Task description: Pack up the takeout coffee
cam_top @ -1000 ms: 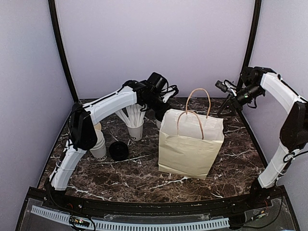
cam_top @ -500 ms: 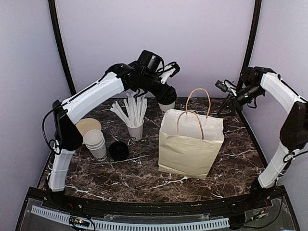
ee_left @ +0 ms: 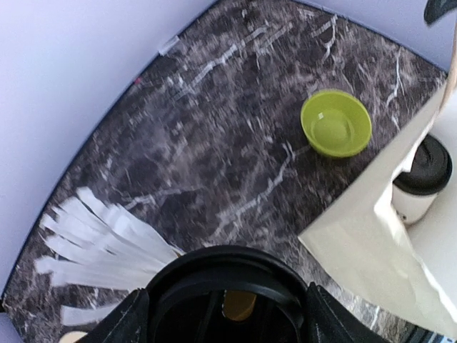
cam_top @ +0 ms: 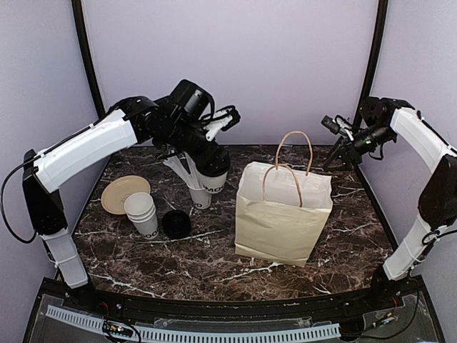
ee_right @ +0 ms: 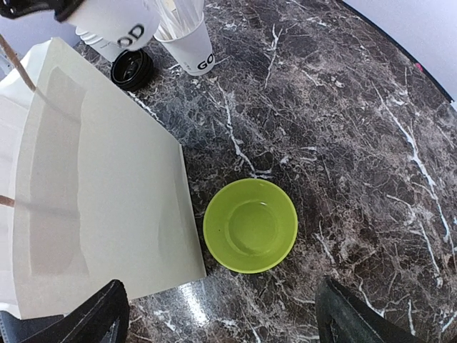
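Takeout coffee point(cam_top: 213, 179) hangs upright, long axis vertical, under the left gripper point(cam_top: 206, 156), whose jaws clamp around its black lid and hold it clear of the marble table point(cam_top: 214, 264), close by the cup of straws point(cam_top: 200, 194). The paper bag point(cam_top: 282, 221) stands just to the cup's right, mouth open upward, but I judge the move runs toward the front and slightly left, then down; the right gripper point(ee_right: 225, 318) hangs wide and empty beyond the bag, farther off
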Controlling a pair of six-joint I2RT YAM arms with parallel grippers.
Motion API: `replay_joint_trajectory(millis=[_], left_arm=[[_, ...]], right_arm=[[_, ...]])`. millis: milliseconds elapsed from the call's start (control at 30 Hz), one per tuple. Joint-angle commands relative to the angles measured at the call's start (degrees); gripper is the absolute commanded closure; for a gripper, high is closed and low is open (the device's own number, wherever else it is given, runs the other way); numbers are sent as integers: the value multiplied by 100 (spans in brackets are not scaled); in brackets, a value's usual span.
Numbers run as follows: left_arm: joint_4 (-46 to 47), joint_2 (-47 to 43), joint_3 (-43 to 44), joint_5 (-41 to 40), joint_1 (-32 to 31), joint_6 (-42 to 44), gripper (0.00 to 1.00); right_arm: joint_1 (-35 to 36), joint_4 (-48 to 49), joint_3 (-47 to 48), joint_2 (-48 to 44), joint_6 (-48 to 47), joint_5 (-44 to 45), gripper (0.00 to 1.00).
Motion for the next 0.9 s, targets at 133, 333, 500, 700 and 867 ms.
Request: replay_joint_trajectory(millis=[133, 333, 500, 700, 867], left_arm=[[158, -884, -2087, 415, -378, -687, 36], [712, -1088, -2952, 464, -520, -1037, 36], [1433, -1340, -3722, 448, -515, -1141, 36], [2356, -1744, -4517, 547, -515, -1270, 36], [2717, -1747, -4905, 825, -523, -1317, 35]], right_arm=[[19, 193, -406, -369, -74, -200, 9], [22, 237, -548, -464, -99, -184, 9], [23, 236, -547, -419, -110, -174, 9], [26, 257, -559, -354, -84, -201, 9], [34, 332, -588, -267, -41, -251, 9]])
